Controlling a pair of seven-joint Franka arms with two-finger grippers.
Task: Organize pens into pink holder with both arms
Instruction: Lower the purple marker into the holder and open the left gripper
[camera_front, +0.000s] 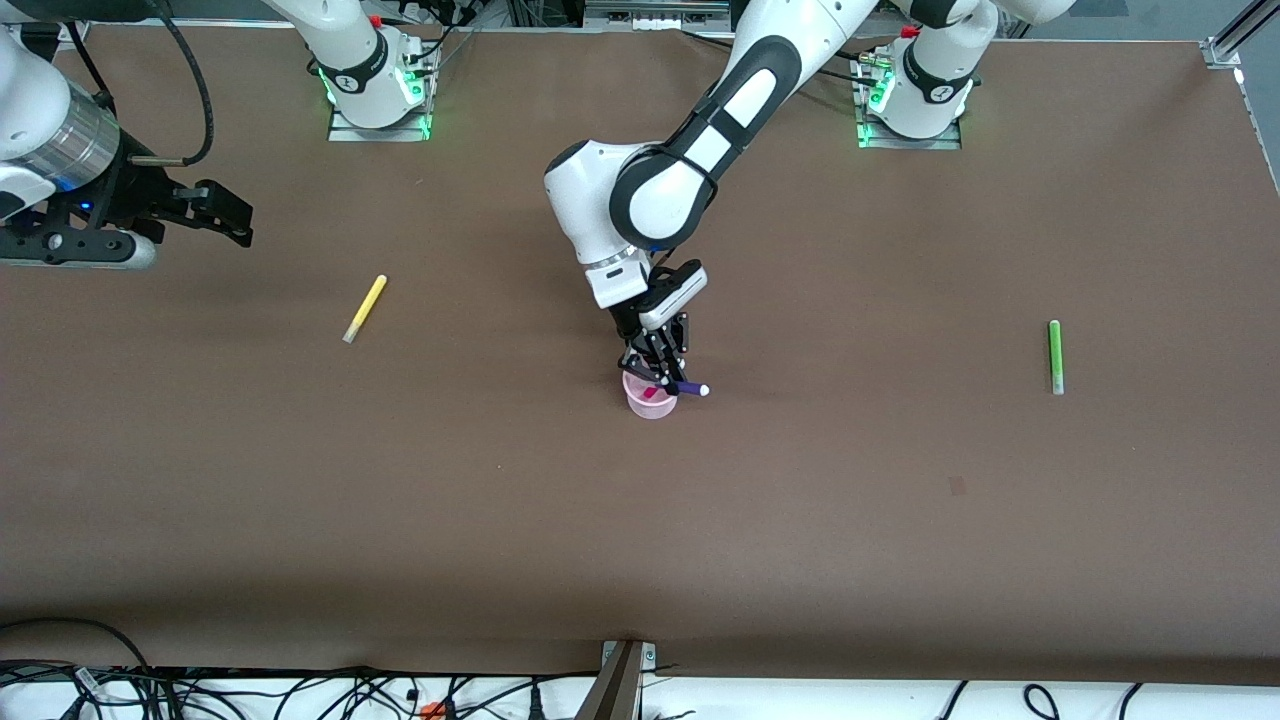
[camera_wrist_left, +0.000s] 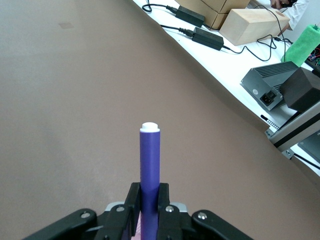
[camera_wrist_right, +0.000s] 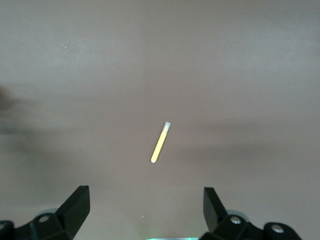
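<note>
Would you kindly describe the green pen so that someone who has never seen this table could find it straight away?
Start at the brown table and go to the left arm's end of it, well away from the pink holder in the middle. The green pen lies there alone, flat on the table. It is the only green one: the yellow pen lies toward the right arm's end, and the purple pen is in the left gripper.

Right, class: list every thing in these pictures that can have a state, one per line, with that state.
Purple pen: clamped in the left pincer, over the pink holder.
Pink holder: upright, magenta pen inside.
Yellow pen: lying flat on the table.
Green pen: lying flat on the table.
Right pincer: open, above the yellow pen.
</note>
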